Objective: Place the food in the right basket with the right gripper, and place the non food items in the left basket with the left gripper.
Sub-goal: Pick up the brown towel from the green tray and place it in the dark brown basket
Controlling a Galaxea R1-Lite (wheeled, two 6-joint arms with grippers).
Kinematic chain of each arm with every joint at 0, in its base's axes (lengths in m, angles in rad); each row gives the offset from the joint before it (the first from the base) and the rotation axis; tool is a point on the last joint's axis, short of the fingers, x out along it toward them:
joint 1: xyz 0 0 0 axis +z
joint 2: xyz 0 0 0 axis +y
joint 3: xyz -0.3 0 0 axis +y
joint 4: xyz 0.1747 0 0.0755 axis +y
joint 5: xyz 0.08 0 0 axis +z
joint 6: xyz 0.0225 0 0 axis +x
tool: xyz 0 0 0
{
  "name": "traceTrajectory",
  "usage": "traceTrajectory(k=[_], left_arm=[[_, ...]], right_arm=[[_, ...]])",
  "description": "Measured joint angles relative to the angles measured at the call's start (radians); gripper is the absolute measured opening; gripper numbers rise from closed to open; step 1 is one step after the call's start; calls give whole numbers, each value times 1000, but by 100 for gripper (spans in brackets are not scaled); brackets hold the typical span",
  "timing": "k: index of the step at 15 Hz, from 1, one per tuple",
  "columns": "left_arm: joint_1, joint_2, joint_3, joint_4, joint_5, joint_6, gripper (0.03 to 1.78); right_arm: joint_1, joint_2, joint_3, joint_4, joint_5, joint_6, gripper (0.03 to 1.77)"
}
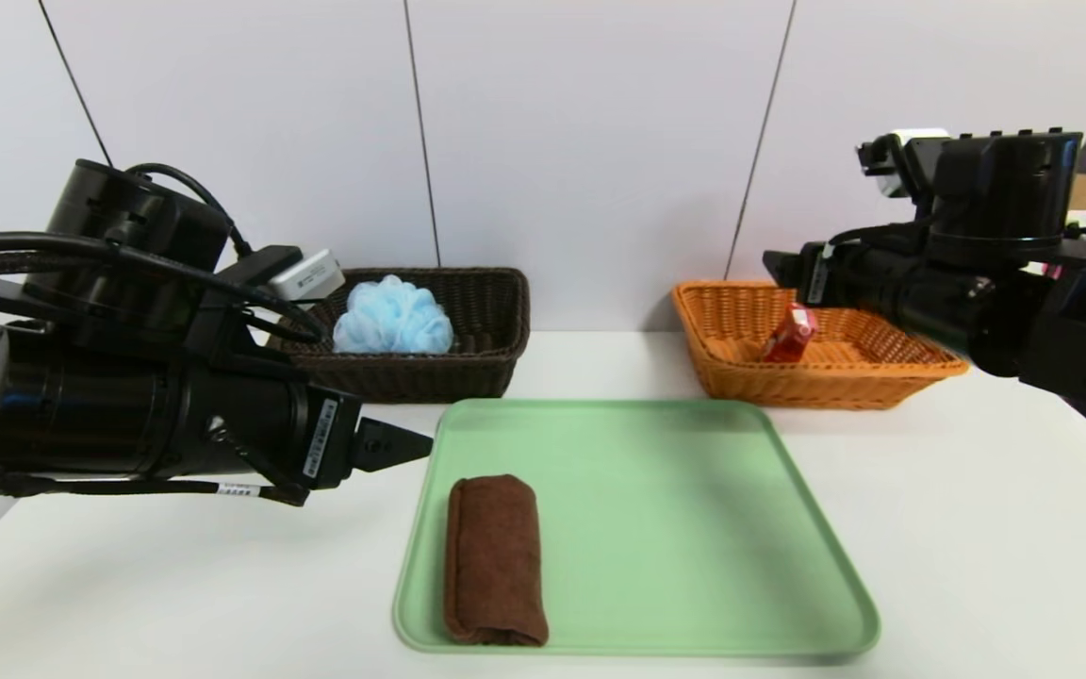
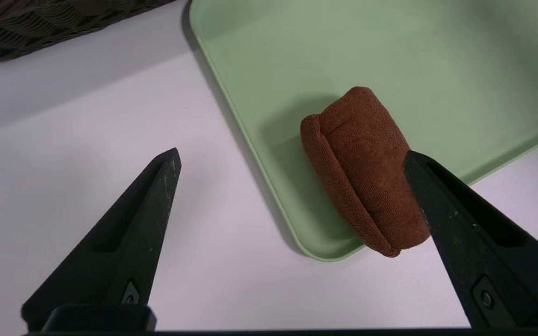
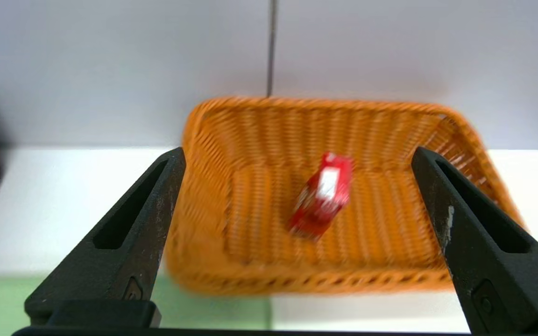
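You're between items: your right gripper (image 3: 298, 153) is spread and empty over the orange wicker basket (image 1: 835, 394), at two o'clock, where the red packet, probably a drink carton (image 3: 327, 191), lies. Next, bring your left gripper (image 2: 292, 156), also wide and empty, over the rolled brown towel (image 1: 496, 561), plush and seamed, at the green tray's (image 1: 656, 528) seven o'clock.

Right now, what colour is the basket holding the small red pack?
Orange basket, woven. The right wrist view shows it best.
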Motion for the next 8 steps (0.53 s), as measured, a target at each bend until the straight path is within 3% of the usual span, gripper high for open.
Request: traceTrajectory(k=[2,8], left_arm=[[-1,0,0,-2,0,4,169],[-6,1,-2,-5,-5,7,169]], right_arm=[[50,-41,43,13,21,19,168],[150,-100,161,13,24,81,169]])
